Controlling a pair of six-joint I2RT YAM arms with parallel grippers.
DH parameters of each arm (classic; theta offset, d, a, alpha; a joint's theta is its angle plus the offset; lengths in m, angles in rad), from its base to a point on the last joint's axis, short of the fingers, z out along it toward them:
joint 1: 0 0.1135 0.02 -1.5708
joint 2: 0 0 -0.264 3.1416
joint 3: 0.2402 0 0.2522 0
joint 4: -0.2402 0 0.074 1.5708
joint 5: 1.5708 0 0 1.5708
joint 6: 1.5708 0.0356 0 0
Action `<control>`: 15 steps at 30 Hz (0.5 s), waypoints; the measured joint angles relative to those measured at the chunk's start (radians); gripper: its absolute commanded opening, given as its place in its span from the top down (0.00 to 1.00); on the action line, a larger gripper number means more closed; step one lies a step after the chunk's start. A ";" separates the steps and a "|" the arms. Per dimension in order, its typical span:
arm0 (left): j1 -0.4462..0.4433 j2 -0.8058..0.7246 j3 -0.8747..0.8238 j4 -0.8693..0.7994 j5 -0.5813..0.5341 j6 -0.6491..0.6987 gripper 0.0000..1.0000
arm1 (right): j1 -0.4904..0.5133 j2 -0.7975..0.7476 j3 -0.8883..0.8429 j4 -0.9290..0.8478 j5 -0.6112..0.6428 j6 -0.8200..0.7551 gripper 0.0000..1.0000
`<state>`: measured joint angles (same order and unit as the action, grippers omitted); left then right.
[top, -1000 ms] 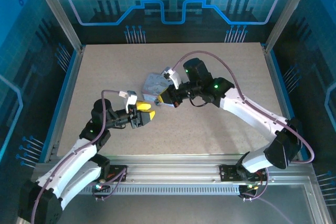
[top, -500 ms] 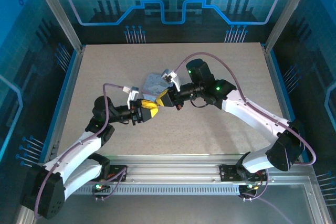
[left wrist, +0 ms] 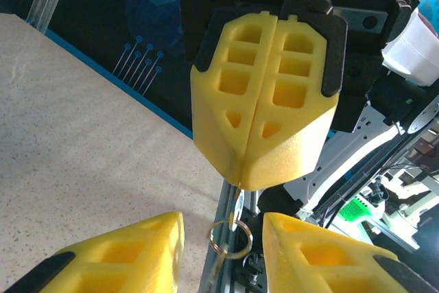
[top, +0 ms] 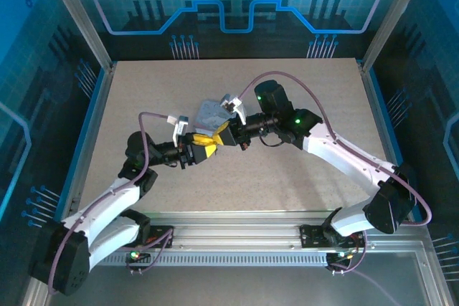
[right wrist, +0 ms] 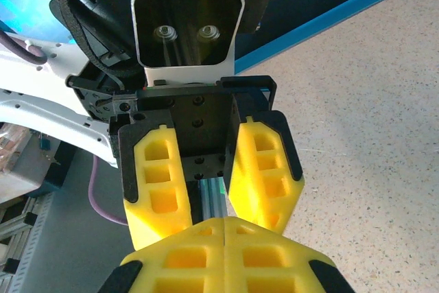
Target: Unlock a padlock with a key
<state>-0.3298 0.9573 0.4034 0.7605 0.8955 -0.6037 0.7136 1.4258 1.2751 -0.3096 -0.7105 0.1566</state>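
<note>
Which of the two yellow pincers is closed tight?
The right pincer, squeezed shut with a small ring dangling beneath its tip; the left pincer stands open.

Bright, even overhead light, faint soft shadows; wrist views blur slightly up close.

In the top view, the grey tin [top: 209, 112] at frame centre is partly covered by the right gripper [top: 212, 138], and the padlock cannot be made out. In the left wrist view, the ring [left wrist: 230, 238] at lower centre is blurred; the piece hanging from it is cut off by the lower edge.
</note>
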 measured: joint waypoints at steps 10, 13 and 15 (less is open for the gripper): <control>0.000 0.032 0.000 0.066 0.003 -0.050 0.95 | 0.001 0.000 -0.002 0.020 0.023 0.000 1.00; 0.000 0.032 0.000 0.069 0.003 -0.049 1.00 | 0.000 0.000 -0.005 0.032 0.027 0.008 1.00; 0.000 0.032 0.000 0.069 0.003 -0.052 1.00 | 0.001 0.000 -0.008 0.039 0.030 0.019 0.93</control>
<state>-0.3298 0.9890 0.4034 0.8295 0.8982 -0.6556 0.7143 1.4258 1.2675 -0.2703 -0.6804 0.1753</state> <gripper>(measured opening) 0.041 0.043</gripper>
